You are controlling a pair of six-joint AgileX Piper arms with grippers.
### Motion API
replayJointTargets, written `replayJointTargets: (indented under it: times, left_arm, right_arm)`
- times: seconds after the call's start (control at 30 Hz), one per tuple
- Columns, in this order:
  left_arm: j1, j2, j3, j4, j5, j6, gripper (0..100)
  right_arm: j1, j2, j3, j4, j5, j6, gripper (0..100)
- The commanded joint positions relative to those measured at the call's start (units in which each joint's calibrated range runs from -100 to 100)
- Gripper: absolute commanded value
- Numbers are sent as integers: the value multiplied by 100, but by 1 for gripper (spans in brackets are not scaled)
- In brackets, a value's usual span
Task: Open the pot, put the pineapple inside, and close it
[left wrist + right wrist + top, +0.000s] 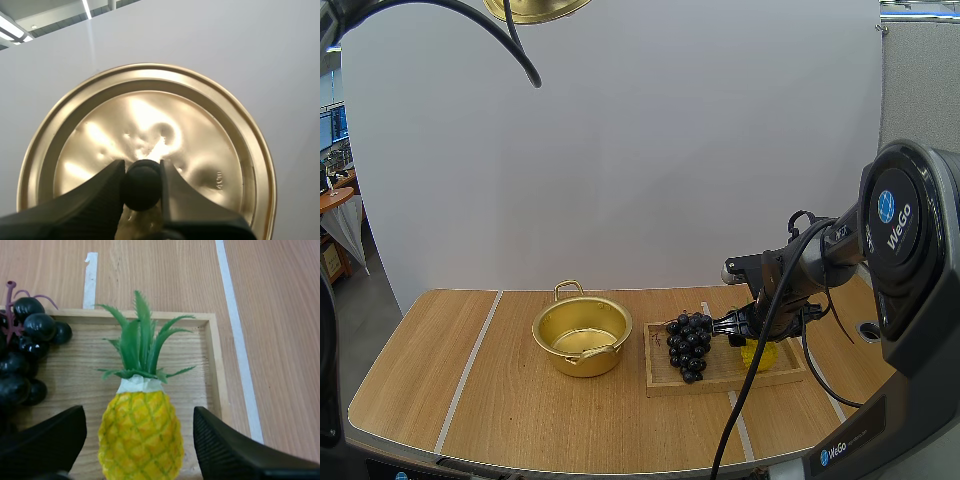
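gold-coloured metal pot stands uncovered on the table, just beside the tray on its left. the lid is held high above the table, well up and to the left of the tray. the left gripper pinches the lid's black knob between its fingertips. the pineapple lies in the right half of the tray, its leaves pointing away from the right gripper toward a rim of the tray. the grapes fill the tray's left half, near the pineapple but apart from it. the right gripper is low over the tray with its fingers spread wide, one on each side of the pineapple's body, neither touching it. judged step: grasping the pineapple; the pot is open, loading and closing remain. risks: the pineapple's body is rounded and tapered, so a pinch placed off its widest part could squeeze it out and roll it against the tray's rim or the grapes. the finger nearest the grapes has little room, and drift that way could snag the bunch and drag it along. a low carry could catch the pineapple on the tray's rim or the pot's rim. the lid hangs from a small round knob only, and a slip there would drop it.
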Motion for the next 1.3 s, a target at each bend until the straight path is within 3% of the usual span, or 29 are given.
replayJointTargets:
  times: [0.0, 0.4, 0.77, 0.83, 0.97, 1.27]
  left_arm:
    - [-9, 1, -41, 56, -188, -47, 0]
    - [-9, 1, -41, 56, -188, -47, 0]
    - [-9, 1, -41, 56, -188, -47, 0]
    - [-9, 1, -41, 56, -188, -47, 0]
    - [-9, 1, -41, 56, -188, -47, 0]
    - [-9, 1, -41, 56, -188, -47, 0]
  right_arm:
    - [-16, 40, 21, -2, -211, -41, 100]
    - [-16, 968, 21, -2, -909, -77, 100]
    - [-16, 1056, 21, -2, -1013, -77, 100]
    - [-16, 1056, 21, -2, -997, -77, 74]
    - [-16, 994, 21, -2, -887, -77, 0]
    - [145, -188, 21, -2, -787, -211, 0]
